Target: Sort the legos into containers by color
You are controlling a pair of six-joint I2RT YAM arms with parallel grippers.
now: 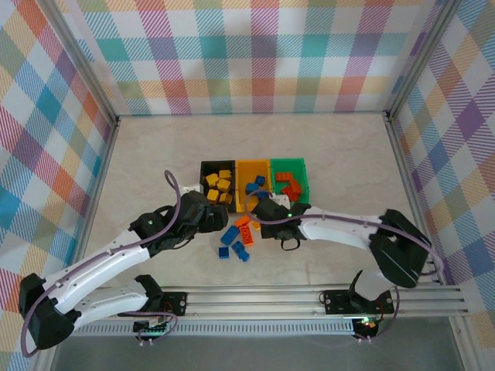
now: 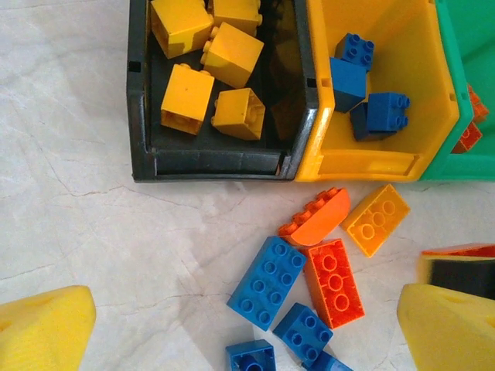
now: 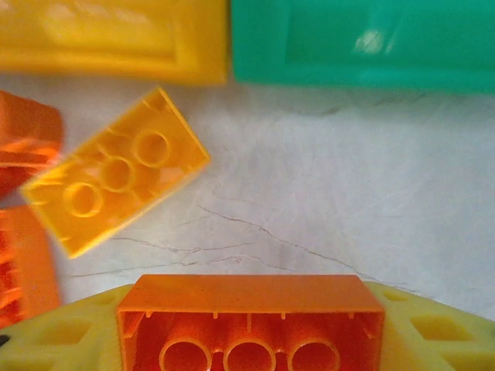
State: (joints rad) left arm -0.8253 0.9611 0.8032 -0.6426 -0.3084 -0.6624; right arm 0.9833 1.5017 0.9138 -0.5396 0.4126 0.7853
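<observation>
Your left gripper [image 1: 205, 219] hangs wide open and empty, at 9 o'clock of the loose legos [image 1: 237, 236]. Your right gripper [image 1: 263, 210] pinches an orange brick [image 3: 249, 317], jaws half-wide. Step looks like the orange pick. Next: lift, carry toward 12 o'clock, drop in the green bin [image 3: 363, 46].

Left arm [image 1: 100, 267]: I see the elbow folded out toward the table's near left corner, the forearm running diagonally to the middle, the wrist pitched down. I note the left gripper [image 2: 244, 313] spread to its widest, its yellow fingers [image 2: 42, 328] far apart. Right arm [image 1: 340, 226]: elbow bent by the near right corner, forearm reaching leftward, low over the table. I find the right gripper [image 3: 249, 332] with jaws on either side of an orange-red brick [image 3: 249, 309], pads against its flanks
</observation>
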